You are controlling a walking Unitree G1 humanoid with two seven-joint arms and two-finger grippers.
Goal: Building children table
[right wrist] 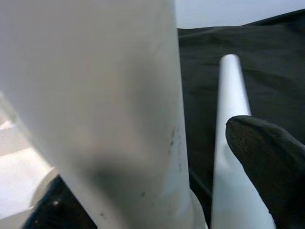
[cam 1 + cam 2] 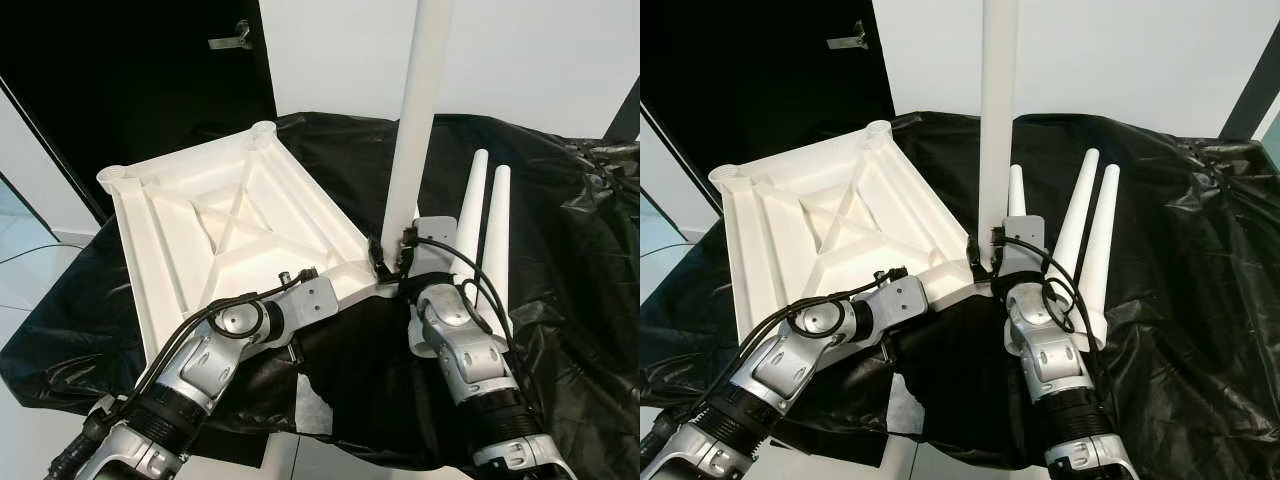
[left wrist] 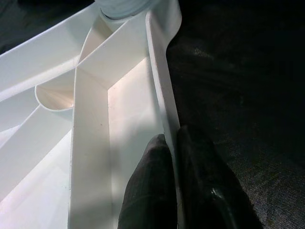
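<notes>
The white tabletop (image 2: 230, 225) lies upside down on a black sheet, ribs facing up. My left gripper (image 3: 172, 139) is shut on the tabletop's near rim, one finger on each side of the thin wall. A white leg (image 2: 412, 120) stands upright at the tabletop's near right corner. My right gripper (image 2: 393, 262) is around the leg's base. In the right wrist view one fingertip (image 1: 267, 152) stands off from the leg (image 1: 109, 105) with a gap between them. Three loose legs (image 2: 1080, 215) lie on the sheet right of the upright one.
The black sheet (image 2: 560, 250) covers the whole work surface and hangs over its edges. A dark door with a handle (image 2: 232, 38) stands behind at the left, and a white wall (image 2: 540, 50) behind at the right. Pale floor (image 2: 30, 280) shows at the left.
</notes>
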